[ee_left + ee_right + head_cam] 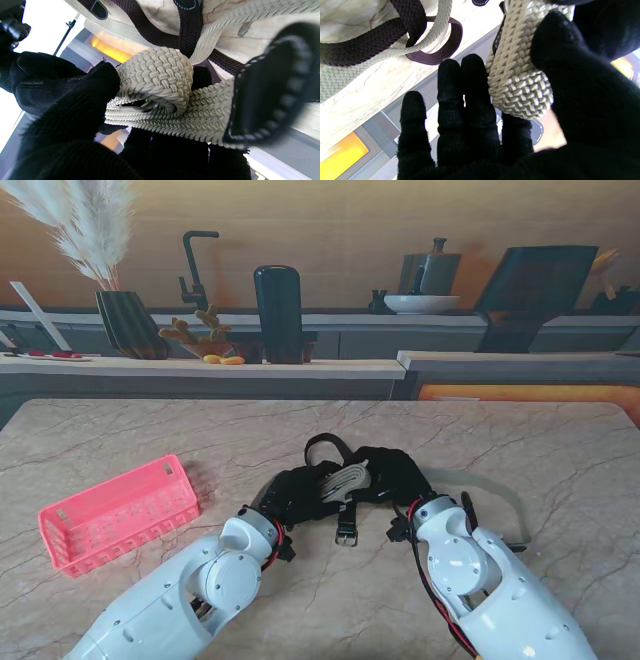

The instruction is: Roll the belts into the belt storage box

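Both black-gloved hands meet at mid-table around a partly rolled cream woven belt [347,478]. My left hand [290,495] pinches the cream roll [157,72] from its side, fingers [75,105] pressed against the coil. My right hand [397,476] holds the same roll [520,82] between thumb and fingers [462,107]. A second cream belt runs off to the right on the table. A dark brown woven belt [325,445] lies looped under and beyond the hands, its buckle [346,535] nearer to me. The pink belt storage box [118,515] stands at the left.
The marble table [560,440] ends at a far edge against a counter with a vase, a plant and a dark cylinder. A black stitched strap tip [270,82] sits close to the left wrist camera. The dark belt [370,42] crosses the second cream belt on the table.
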